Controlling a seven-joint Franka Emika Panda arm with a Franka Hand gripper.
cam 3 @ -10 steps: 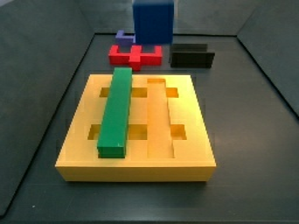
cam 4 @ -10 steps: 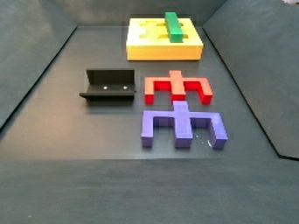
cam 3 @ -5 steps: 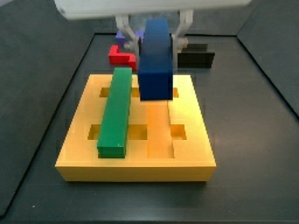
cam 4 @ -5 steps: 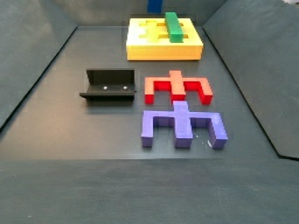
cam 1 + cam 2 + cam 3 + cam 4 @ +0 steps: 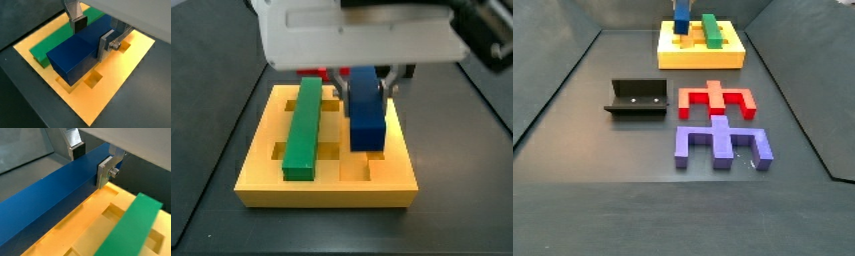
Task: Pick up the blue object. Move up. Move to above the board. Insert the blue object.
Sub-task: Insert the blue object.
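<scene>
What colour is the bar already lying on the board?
Green, lying in the yellow board beside the tool-held blue object; clearest in a side view.

green bar (image 5: 302,127): lies flat along one long groove of the yellow block, seen in both side views and both wrist views.
fixture (image 5: 637,98): dark l-shaped bracket on its base plate, standing on the bench, well apart from the yellow block.
red piece (image 5: 716,98): flat on the bench (image 5: 593,140), just beside the fixture, prongs pointing away from the yellow block.
purple piece (image 5: 720,142): flat on the bench, near the red piece, on the side nearer the camera.
</scene>
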